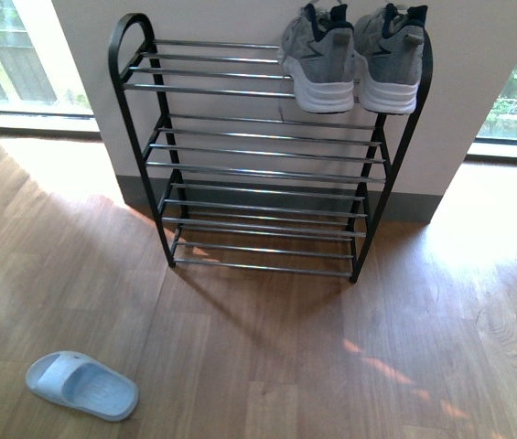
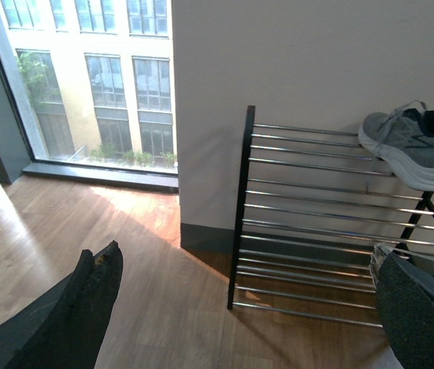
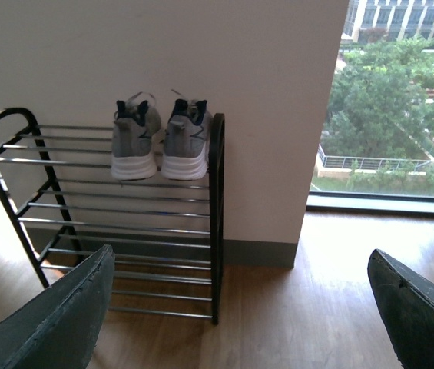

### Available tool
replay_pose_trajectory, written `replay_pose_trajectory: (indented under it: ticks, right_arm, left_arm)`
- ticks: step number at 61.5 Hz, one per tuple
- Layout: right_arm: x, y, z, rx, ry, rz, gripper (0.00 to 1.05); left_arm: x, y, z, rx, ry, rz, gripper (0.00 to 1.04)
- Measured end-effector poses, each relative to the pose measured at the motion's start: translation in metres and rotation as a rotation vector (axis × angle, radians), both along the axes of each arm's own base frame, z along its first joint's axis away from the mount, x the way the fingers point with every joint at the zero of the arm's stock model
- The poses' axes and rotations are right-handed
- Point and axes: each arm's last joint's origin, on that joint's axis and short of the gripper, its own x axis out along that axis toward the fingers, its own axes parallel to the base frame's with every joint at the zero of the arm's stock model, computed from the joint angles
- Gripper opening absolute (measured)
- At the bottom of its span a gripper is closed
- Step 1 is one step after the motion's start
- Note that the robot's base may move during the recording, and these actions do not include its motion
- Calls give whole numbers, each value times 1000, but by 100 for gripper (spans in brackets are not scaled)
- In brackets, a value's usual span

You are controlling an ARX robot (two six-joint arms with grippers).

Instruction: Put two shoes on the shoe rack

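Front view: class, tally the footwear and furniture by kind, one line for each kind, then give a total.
Grey sneakers: 2
Light blue slipper: 1
Shoe rack: 1
Total: 4

Grey knit shoes point(image 1: 324, 57), grey laces, white soles, navy collar lining; rack point(image 1: 212, 91) black in the frame, chrome in the bars; pale blue slipper point(image 1: 82, 385); brown wood-grain floor point(image 1: 276, 366), sunlit in patches; off-white wall point(image 1: 221, 23), dark grey skirting point(image 1: 139, 194); green trees point(image 3: 385, 100)
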Motion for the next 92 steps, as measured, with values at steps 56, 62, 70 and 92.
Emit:
replay_pose_trajectory:
  ticks: [56,62,70,92]
  right_arm:
    - [0,0,0,0,0,-3,96]
    - [0,0,0,0,0,-4,96]
    - [0,0,0,0,0,-7,96]
    - [0,0,0,0,0,-6,96]
  left_arm:
    - [0,0,0,0,0,-3,95]
    - [0,0,0,0,0,-3,95]
    - [0,0,0,0,0,-4,95]
    - [0,0,0,0,0,-4,95]
